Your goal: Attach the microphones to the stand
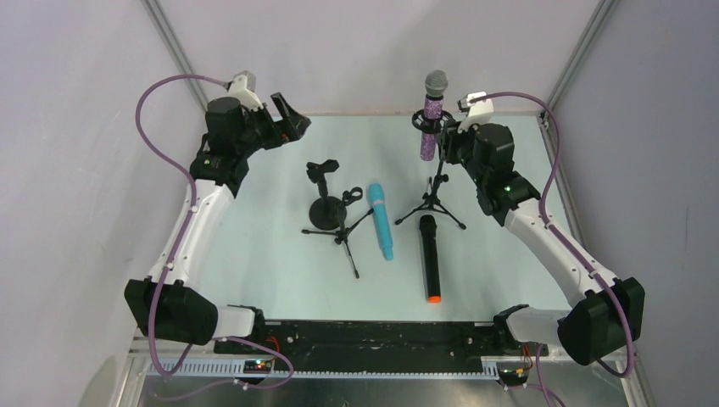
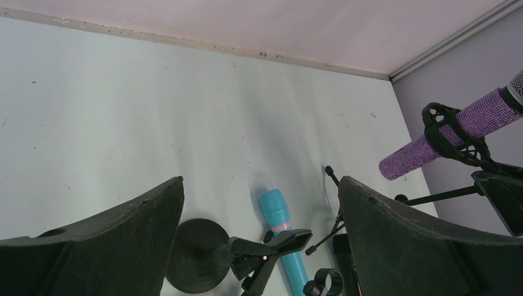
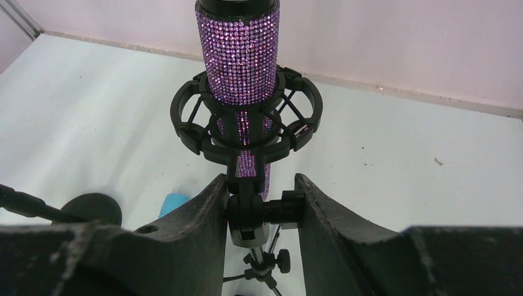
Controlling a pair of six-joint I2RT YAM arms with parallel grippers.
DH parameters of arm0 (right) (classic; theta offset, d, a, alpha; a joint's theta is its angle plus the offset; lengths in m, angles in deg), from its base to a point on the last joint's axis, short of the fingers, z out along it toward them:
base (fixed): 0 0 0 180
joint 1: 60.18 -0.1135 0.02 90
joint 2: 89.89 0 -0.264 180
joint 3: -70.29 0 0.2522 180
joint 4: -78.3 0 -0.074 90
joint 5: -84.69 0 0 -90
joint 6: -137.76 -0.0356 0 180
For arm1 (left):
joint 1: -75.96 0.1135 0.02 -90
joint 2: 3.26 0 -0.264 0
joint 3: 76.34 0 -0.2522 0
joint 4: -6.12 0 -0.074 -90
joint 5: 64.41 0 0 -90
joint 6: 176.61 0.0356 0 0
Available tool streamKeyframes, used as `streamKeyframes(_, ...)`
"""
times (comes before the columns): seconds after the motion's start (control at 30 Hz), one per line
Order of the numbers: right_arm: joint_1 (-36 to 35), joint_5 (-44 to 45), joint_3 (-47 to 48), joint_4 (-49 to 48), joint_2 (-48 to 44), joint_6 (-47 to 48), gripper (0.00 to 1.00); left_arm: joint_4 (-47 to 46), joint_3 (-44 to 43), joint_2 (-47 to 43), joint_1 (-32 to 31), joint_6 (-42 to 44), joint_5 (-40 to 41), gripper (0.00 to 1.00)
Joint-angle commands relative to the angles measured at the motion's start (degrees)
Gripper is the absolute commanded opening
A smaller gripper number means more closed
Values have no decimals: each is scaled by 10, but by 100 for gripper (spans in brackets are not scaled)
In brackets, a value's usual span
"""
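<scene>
Surface: pale mint table [image 1: 254,254] boxed in by plain whitish walls [image 1: 356,51], with metal frame posts in the far corners.
Purple microphone [image 1: 431,127]: stands upright in a black shock mount [image 3: 247,123] on top of the upright tripod stand [image 1: 432,203], at the far right of centre. Its long axis is vertical, with the silver head [image 1: 436,82] up and the glitter tail poking out below the ring.
Light-blue microphone [image 1: 381,220]: lies flat mid-table, long axis running near to far, thicker end towards the far wall and angled a little left.
Black microphone [image 1: 431,259]: lies flat just right of the blue one and roughly parallel to it, with the orange end [image 1: 434,298] towards the arm bases.
Right gripper [image 3: 259,209]: partly closed, its fingers [image 3: 203,216] pinching the swivel joint [image 3: 247,209] directly under the shock mount. The purple microphone rises straight above the fingers, which do not touch it.
Left gripper [image 1: 284,119]: spread wide and holding nothing, it hovers at the far left, well apart from all three microphones. From its wrist camera the blue one lies below, between the fingers.
Other stands: a round-base stand [image 1: 324,208] with a spring clip [image 2: 271,246] stands left of the blue microphone. A second, low tripod stand [image 1: 343,233] sits just beside it.
Hidden: in the right wrist view the top edge cuts off the purple microphone's head, and only a sliver of the blue one shows behind a finger. Whether the low tripod is upright or tipped is hard to tell.
</scene>
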Motion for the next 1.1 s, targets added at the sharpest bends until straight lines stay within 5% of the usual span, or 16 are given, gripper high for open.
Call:
streamKeyframes(0.0,3,5,24,-122,-32,3,0,-20,-11,-18,-3,4,-5,98)
streamKeyframes(1.07,20,20,81,-278,64,37,0,-20,-11,-19,-4,4,-4,98)
